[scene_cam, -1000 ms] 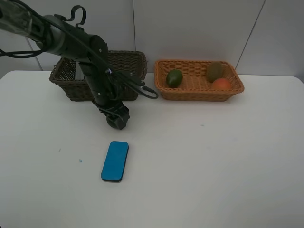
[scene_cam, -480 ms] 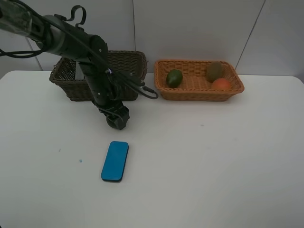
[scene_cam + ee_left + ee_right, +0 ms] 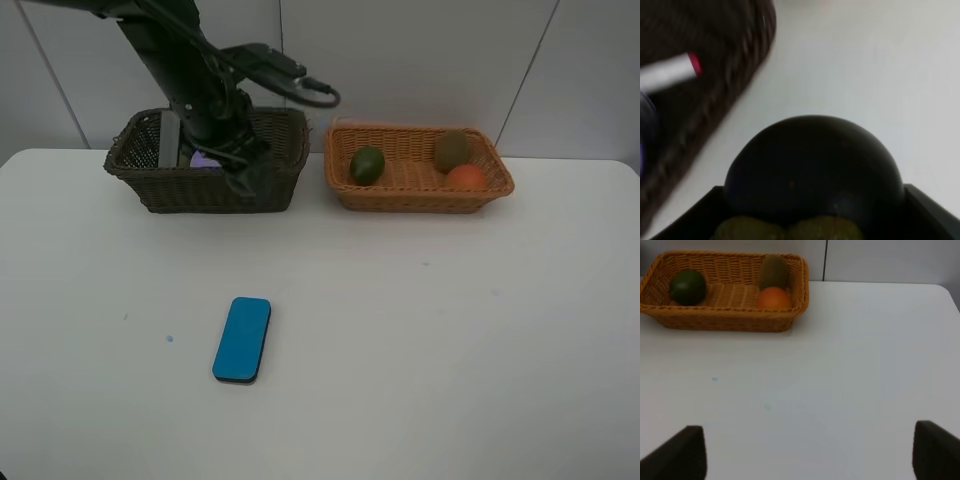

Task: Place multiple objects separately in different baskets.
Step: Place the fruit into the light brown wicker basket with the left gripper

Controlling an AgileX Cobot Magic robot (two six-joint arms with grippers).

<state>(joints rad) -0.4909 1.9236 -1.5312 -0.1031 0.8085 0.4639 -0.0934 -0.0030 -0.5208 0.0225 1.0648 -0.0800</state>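
My left gripper (image 3: 246,178) is shut on the dark mangosteen (image 3: 812,167) and holds it at the front right of the dark brown basket (image 3: 150,188), by its rim. Inside that basket lie the white marker (image 3: 667,72) and the purple-lidded tub (image 3: 205,160). The orange-tan basket (image 3: 420,196) holds the green oval fruit (image 3: 367,165), the brown kiwi (image 3: 452,150) and the orange-red peach (image 3: 465,178). The blue eraser (image 3: 242,339) lies on the table, front left. My right gripper (image 3: 805,455) is open and empty, well in front of the orange-tan basket (image 3: 725,322). The dark green bottle is hidden.
The white table (image 3: 450,330) ends at the wall behind both baskets. The left arm's cable (image 3: 300,88) loops above the dark basket.
My left arm has risen from the table in front of the dark brown basket with the mangosteen in it. The eraser and the fruit in the orange-tan basket have not moved.
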